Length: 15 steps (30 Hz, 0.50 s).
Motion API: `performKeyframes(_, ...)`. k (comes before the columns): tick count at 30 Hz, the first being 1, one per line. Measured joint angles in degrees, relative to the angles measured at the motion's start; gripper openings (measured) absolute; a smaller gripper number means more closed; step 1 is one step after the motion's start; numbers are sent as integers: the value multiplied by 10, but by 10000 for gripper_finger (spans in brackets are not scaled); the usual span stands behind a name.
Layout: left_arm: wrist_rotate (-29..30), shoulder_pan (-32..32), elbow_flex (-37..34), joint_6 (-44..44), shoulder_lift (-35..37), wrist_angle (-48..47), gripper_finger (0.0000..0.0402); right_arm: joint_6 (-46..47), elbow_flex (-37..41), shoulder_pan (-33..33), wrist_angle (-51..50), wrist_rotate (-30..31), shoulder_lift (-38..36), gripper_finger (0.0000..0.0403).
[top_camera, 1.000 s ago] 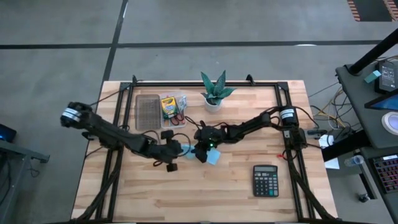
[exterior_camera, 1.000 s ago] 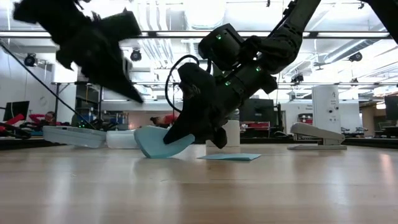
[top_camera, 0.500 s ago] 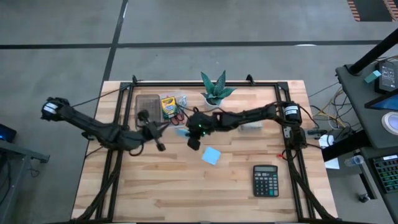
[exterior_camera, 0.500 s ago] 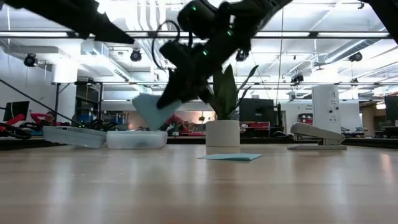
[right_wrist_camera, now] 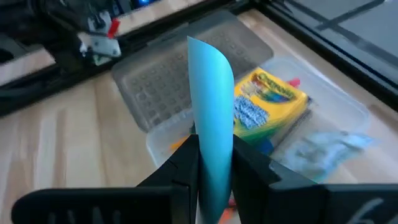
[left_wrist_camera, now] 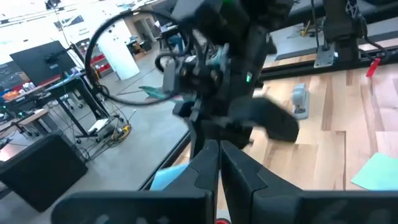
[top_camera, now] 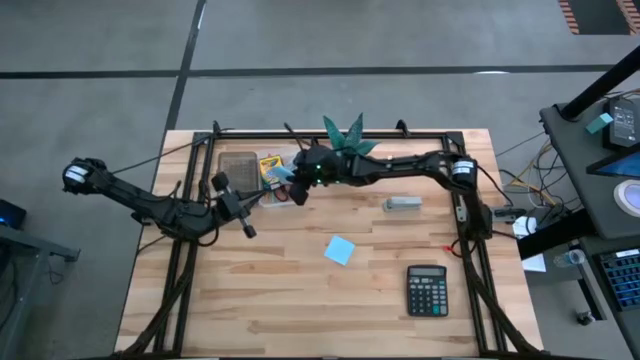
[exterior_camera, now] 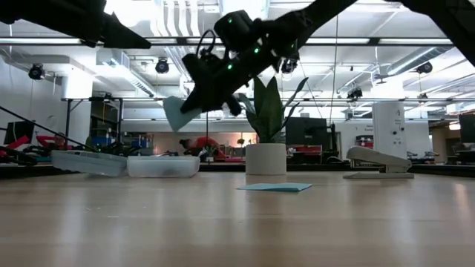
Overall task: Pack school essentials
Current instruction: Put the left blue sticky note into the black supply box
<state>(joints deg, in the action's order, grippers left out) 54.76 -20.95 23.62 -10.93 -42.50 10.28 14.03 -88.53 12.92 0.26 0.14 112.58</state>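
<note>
Even, bright overhead light fills the high view, and the wooden surface [top_camera: 300,290] shows only soft, faint shadows under the arms. In the low view the ceiling lights [exterior_camera: 178,15] at 12 o'clock glare white, turning the arms into near silhouettes, while the near surface is out of focus with a pale sheen. The left wrist view is smeared with motion blur across the other arm and the room at 10 o'clock, and the right wrist view holds the curled blue sheet [right_wrist_camera: 211,155] fairly sharp while the crayon box [right_wrist_camera: 270,102] and clear tray [right_wrist_camera: 336,118] look soft.
</note>
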Motion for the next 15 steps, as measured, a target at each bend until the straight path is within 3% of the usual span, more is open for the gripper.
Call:
performKeyframes(7, 0, 0, 0, -5, -4, 4, 0, 19, -22, 1, 48, -1, 55, 63)
performKeyframes(15, 0, 0, 0, -17, -6, 22, 0, 33, -84, 1, 37, -1, 128, 63)
